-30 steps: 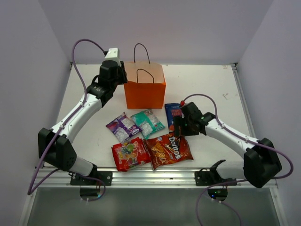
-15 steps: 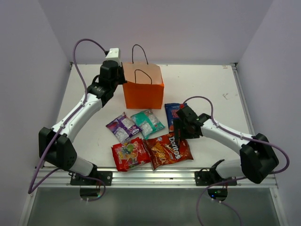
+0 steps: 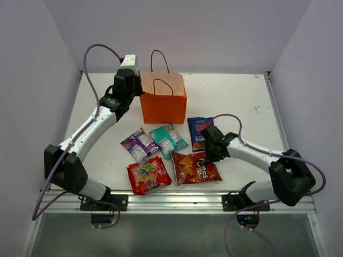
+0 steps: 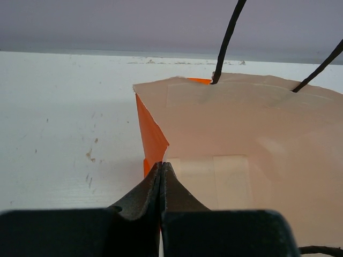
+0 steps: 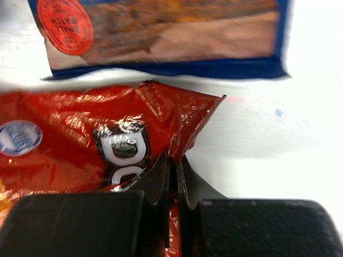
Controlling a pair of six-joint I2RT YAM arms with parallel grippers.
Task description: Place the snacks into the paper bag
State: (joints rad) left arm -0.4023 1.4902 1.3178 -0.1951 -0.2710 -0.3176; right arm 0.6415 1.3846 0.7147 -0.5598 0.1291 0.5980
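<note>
Paper bag [image 3: 163, 107]: orange, upright on the white table [image 3: 236, 96], just above centre in the overhead view, with its mouth open and its thin dark loop handles [image 4: 227, 37] standing above the rim.

My left gripper [image 4: 161, 170] is pinched tight on the bag's rim at its left corner. In the wrist view the fingers meet with the paper edge caught between them. Overhead, this gripper [image 3: 139, 91] sits against the bag's upper left edge.

Snacks: all five lie flat on the table below the bag, none inside it.
- The Doritos bag [image 3: 194, 168] is lower centre, slightly tilted.
- My right gripper [image 5: 174, 163] is clenched on a crumpled fold near that packet's [image 5: 69, 144] upper right corner. Foil shows between the closed fingers.
- The dark blue bag [image 3: 198, 130] lies just above the Doritos bag, right of centre. In the right wrist view it [image 5: 161, 37] fills the top of the frame.
- The teal pack [image 3: 168, 140] and purple pack [image 3: 139, 144] lie side by side at centre, touching or nearly so.
- The red candy bag [image 3: 148, 175] lies lower left of the Doritos bag, close beside it.
</note>
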